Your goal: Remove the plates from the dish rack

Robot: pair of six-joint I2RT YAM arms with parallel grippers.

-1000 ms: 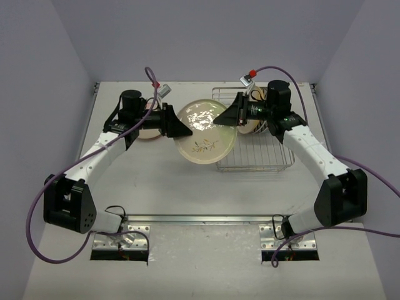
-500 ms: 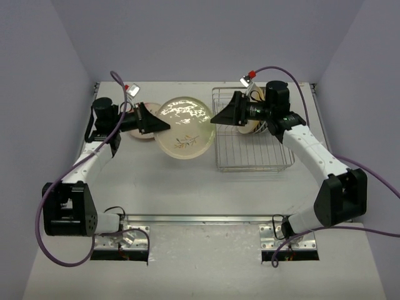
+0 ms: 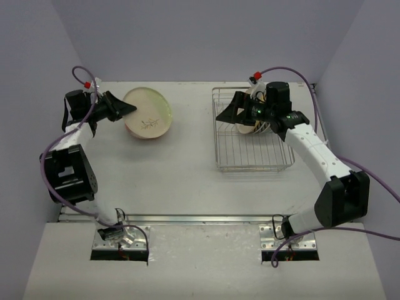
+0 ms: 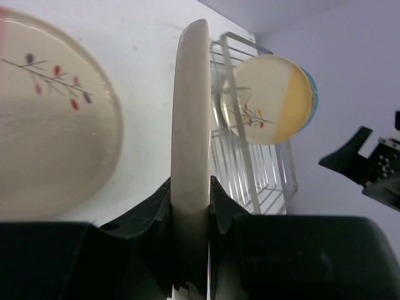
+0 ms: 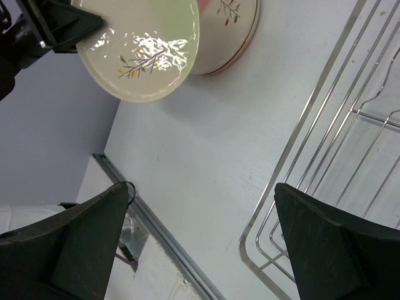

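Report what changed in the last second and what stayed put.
The left gripper, half open around the rim of the cream plate a second ago, closed on it and swung it leftward from beside the dish rack to above the pink-rimmed plate at the far left of the table. The right gripper, at that plate's edge a second ago, now hangs open, far from it. Unchanged: the rack and the plates standing in it.
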